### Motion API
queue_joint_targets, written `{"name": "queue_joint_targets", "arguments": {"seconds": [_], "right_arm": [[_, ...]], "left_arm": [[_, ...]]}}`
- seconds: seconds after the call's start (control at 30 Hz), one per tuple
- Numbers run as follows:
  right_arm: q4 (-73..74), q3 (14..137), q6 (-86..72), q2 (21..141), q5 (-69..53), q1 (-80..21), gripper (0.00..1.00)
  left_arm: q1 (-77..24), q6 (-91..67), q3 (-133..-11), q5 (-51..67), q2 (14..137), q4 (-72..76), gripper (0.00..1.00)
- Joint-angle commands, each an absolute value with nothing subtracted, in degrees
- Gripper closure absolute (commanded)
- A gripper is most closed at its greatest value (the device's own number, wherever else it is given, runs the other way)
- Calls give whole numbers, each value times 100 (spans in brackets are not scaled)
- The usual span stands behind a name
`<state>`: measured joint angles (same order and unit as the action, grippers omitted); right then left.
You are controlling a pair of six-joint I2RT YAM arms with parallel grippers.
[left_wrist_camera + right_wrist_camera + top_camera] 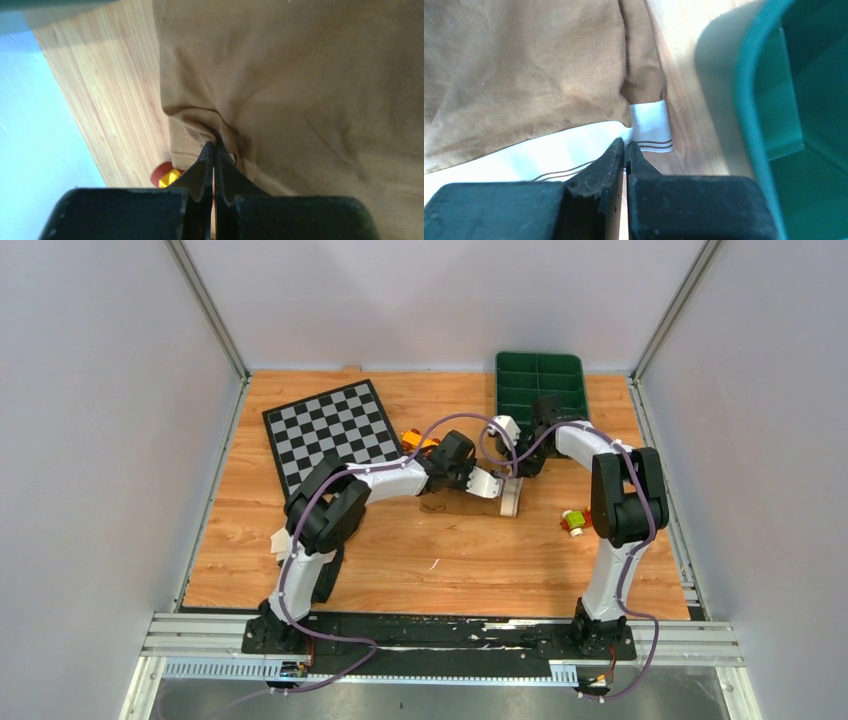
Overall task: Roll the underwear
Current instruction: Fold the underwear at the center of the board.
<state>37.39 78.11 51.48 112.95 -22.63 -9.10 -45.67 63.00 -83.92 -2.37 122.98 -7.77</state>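
The tan-brown underwear (pixel 508 496) lies on the wooden table between both grippers, mostly hidden by them in the top view. It fills the left wrist view (pixel 300 90), and the right wrist view shows it (pixel 524 75) with its cream striped waistband (pixel 651 125). My left gripper (pixel 215 144) is shut, pinching a fold of the tan cloth. My right gripper (pixel 625 144) is shut on the waistband's edge. In the top view the left gripper (pixel 478 480) and right gripper (pixel 522 462) sit close together over the garment. The black underwear is partly hidden under my left arm in the top view.
A green divided tray (pixel 540 380) stands just behind the right gripper and shows in the right wrist view (pixel 769 125). A checkerboard mat (pixel 330 430) lies back left. An orange toy (pixel 415 439) and a red-yellow toy (pixel 573 522) lie nearby. A pale object (pixel 280 540) lies beside the left arm.
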Motion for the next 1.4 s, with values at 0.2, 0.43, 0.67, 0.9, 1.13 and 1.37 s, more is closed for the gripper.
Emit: {"name": "queue_joint_targets", "arguments": {"seconds": [0.2,0.43,0.67,0.9,1.13,1.37], "right_arm": [[4183,6796,5054,10906,-2547,-1272,97],[4487,6324,4894,10196,-2748,-1511,98],[4964,6631,4752,9680,-2830,-1512,98],[5023,6917,4748,9754,-2757,-1507,98],[5174,7490,4815,10085,-2763,-1512,98],[5537,8178,4931,10409,-2791,-1512,98]], "left_arm": [[-4591,5089,-7298,271,11067,-968,100],[-4606,4277,-6853,723,10299,-1246,100],[-4597,3987,-7030,745,9851,-1594,100],[-4592,4731,-7102,305,9974,-1424,100],[-4481,5325,-7346,15,10327,-1290,100],[-4306,5347,-7381,14,10399,-1045,100]]}}
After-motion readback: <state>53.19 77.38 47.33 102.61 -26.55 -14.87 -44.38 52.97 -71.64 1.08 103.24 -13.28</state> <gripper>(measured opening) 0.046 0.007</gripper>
